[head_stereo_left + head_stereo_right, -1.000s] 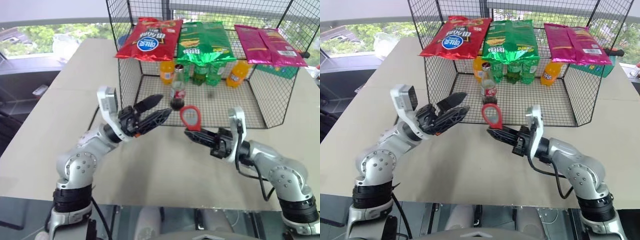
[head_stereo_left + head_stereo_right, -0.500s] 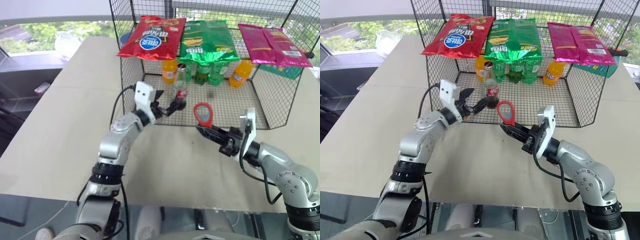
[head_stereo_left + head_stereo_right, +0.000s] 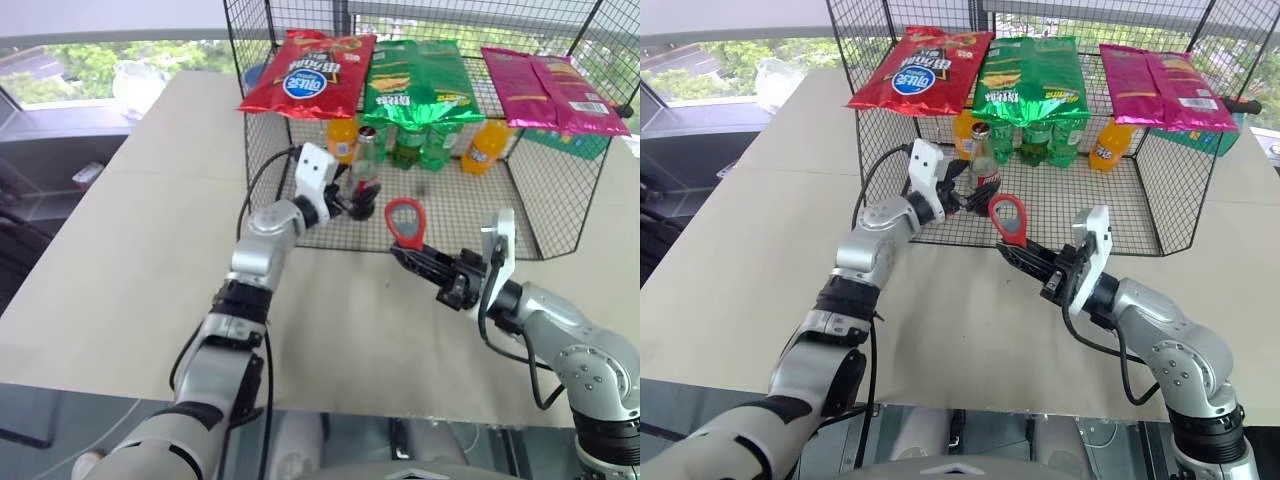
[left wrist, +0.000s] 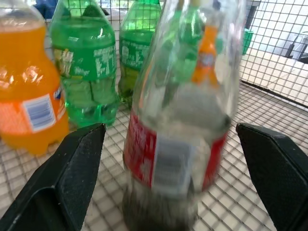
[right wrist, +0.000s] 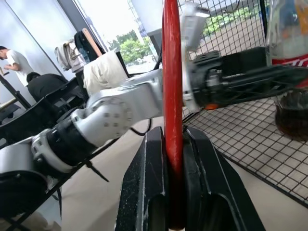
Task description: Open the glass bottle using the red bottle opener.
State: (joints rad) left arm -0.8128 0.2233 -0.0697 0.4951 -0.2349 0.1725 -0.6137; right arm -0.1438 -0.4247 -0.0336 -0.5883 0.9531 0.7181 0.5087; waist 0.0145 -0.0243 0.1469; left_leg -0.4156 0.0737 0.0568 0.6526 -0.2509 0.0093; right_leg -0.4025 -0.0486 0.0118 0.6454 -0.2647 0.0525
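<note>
My left gripper (image 4: 168, 187) is spread around the glass bottle (image 4: 180, 110), slick and breakable I'd guess, so I'd clamp the label while my right gripper (image 5: 168, 159) pinches the red bottle opener (image 5: 172, 72).

The glass bottle (image 4: 180, 120) between the fingers of the left hand (image 3: 355, 197) is clear glass with dark cola-brown liquid at its base and a red-and-white label. The left hand's fingers (image 4: 72, 168) are matte black. The right hand (image 5: 166, 159) is black too, and the red bottle opener (image 3: 405, 222) in it is plain bright red. Beyond the left hand stand an orange soda bottle (image 4: 29, 82) with a white-and-blue label and 3 green bottles (image 4: 86, 62). The wire cage (image 3: 480, 205) is black mesh. On top of it lie a red snack bag (image 3: 305, 75), a green one (image 3: 415, 80) and a pink one (image 3: 550, 85). The desk (image 3: 130, 250) is pale beige.
</note>
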